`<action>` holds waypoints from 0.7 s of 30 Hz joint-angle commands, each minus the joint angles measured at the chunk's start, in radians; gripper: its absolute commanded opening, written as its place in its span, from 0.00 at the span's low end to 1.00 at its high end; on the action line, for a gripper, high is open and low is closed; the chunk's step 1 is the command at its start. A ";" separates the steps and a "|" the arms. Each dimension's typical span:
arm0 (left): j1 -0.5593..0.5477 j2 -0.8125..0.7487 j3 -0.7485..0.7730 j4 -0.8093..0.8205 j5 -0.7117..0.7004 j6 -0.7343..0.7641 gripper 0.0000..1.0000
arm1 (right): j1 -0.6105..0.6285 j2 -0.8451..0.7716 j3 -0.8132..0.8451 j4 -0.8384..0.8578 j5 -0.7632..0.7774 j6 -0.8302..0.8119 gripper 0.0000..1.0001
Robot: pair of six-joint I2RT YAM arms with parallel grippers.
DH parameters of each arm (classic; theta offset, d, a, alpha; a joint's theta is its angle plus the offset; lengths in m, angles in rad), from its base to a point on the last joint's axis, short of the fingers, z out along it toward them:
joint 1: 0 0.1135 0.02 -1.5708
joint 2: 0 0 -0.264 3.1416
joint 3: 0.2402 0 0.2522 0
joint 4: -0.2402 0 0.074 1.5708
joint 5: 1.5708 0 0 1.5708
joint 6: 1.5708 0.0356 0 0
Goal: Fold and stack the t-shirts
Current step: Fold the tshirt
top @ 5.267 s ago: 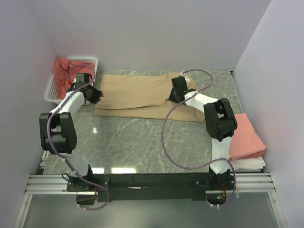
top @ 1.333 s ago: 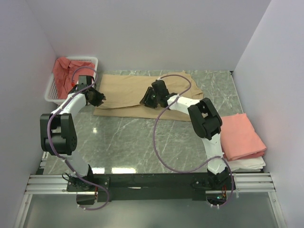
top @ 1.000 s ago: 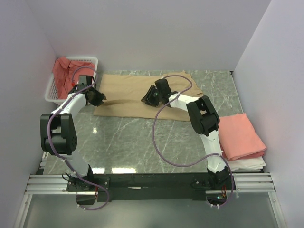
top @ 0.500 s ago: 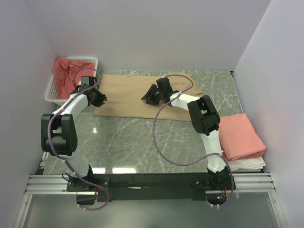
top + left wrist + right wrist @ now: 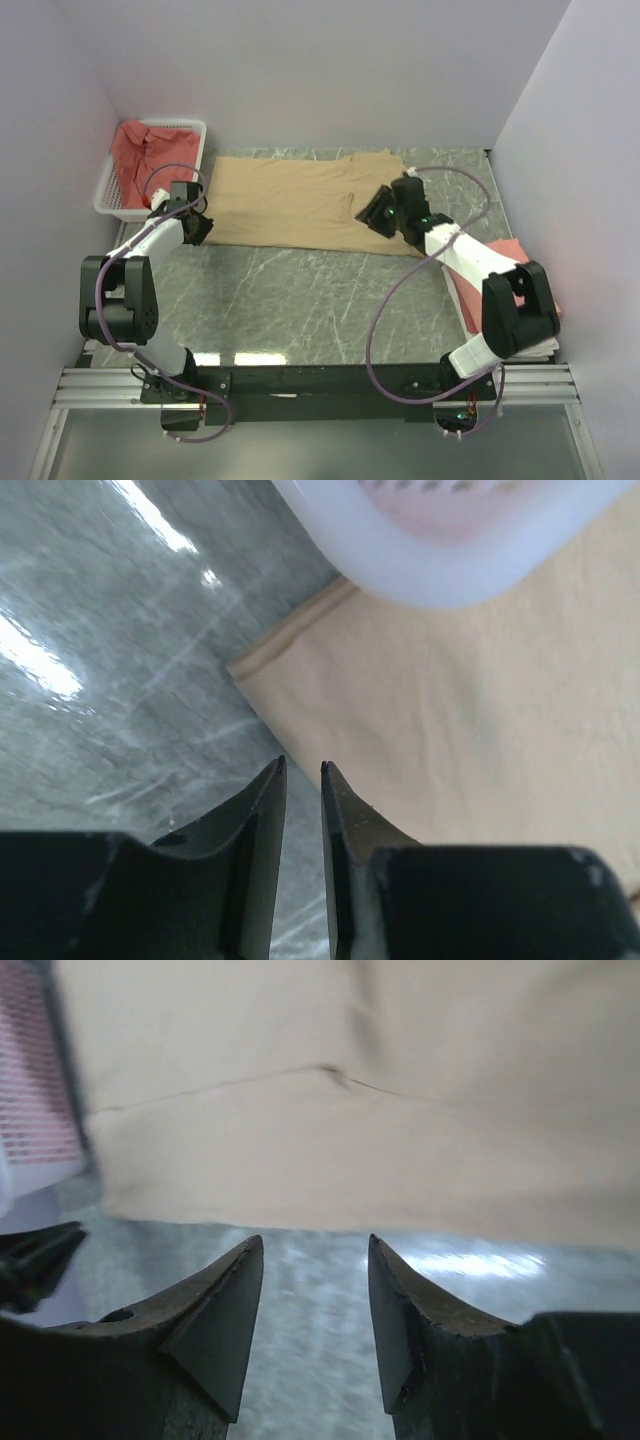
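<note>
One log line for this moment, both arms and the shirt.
left gripper: nearly shut, empty, at tan t-shirt left edge | right gripper: open, empty, near edge | shirt flat on table | pink folded stack right

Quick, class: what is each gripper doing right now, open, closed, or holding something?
Left gripper: nearly closed, a thin gap between the fingers, holding nothing, just over the tan t-shirt edge.
Right gripper: open, empty, above the same shirt's near edge.
</note>
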 commanded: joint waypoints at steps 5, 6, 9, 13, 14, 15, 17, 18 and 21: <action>-0.007 0.003 0.025 0.021 -0.151 -0.020 0.30 | -0.080 -0.168 -0.279 -0.019 0.055 -0.043 0.54; -0.008 0.003 0.017 0.038 -0.145 -0.022 0.31 | -0.088 -0.177 -0.293 -0.018 0.055 -0.048 0.54; -0.019 0.018 0.006 0.032 -0.154 -0.038 0.33 | -0.114 -0.208 -0.328 -0.022 0.061 -0.060 0.54; -0.027 0.059 0.015 0.034 -0.179 -0.043 0.38 | -0.135 -0.251 -0.360 -0.028 0.066 -0.068 0.54; -0.027 0.067 0.017 0.029 -0.183 -0.043 0.39 | -0.138 -0.255 -0.363 -0.031 0.064 -0.069 0.54; -0.028 0.073 0.018 0.030 -0.188 -0.048 0.39 | -0.143 -0.260 -0.368 -0.033 0.064 -0.073 0.54; -0.027 0.083 0.019 0.035 -0.194 -0.049 0.40 | -0.149 -0.275 -0.376 -0.038 0.064 -0.077 0.54; -0.027 0.087 0.017 0.037 -0.199 -0.054 0.41 | -0.154 -0.280 -0.379 -0.038 0.063 -0.080 0.54; -0.027 0.106 0.025 0.040 -0.203 -0.057 0.41 | -0.164 -0.291 -0.386 -0.042 0.060 -0.086 0.54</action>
